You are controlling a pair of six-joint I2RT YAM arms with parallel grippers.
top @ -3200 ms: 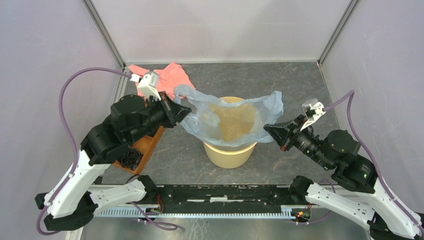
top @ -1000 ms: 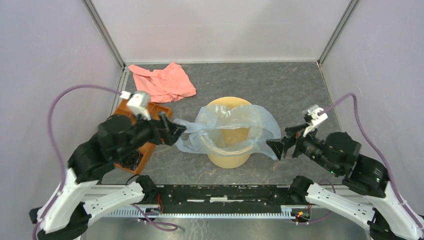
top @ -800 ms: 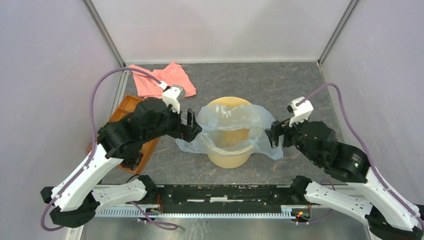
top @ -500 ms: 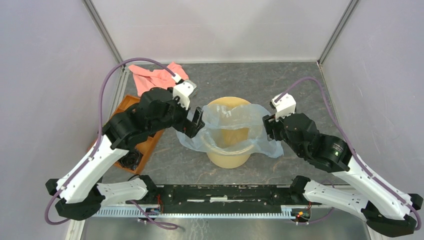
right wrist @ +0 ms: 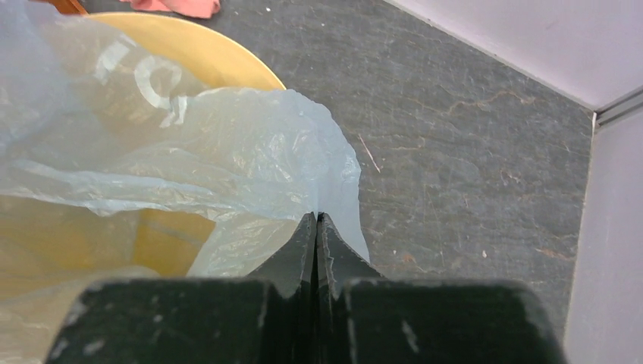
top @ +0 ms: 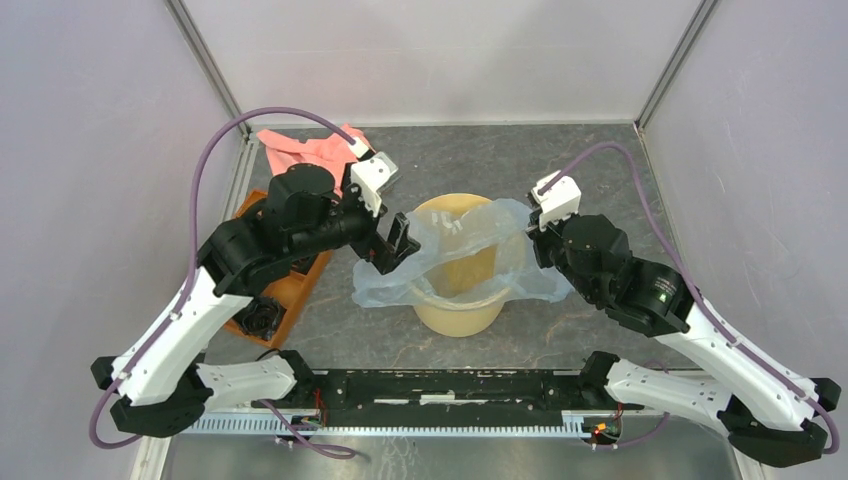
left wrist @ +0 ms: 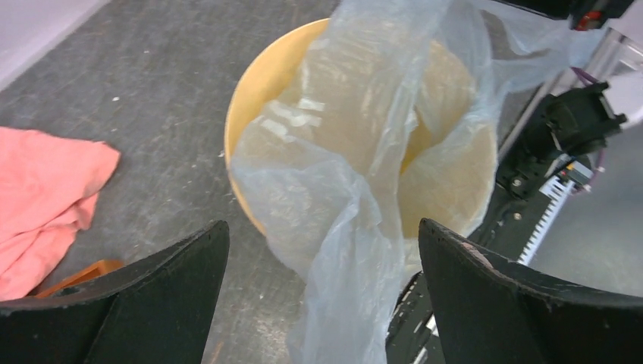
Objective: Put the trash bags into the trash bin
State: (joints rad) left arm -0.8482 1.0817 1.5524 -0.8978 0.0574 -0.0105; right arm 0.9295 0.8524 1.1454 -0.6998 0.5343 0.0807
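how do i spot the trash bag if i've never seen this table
Find the grey table; near its middle stands a pale yellow bucket. Draped over its rim is the bag: thin, see-through, blue-grey and crinkly, unlike the pink cloth at the back.

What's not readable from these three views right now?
Trash bin floor: every view, veiled by the trash bag.
Orange tray compartments: top view, left arm covers them; left wrist view cuts it to a corner.
Right gripper fingertips: top view, hidden under its own wrist; right wrist view alone shows them shut on film.
Left gripper: open; whether film touches a finger, unclear.
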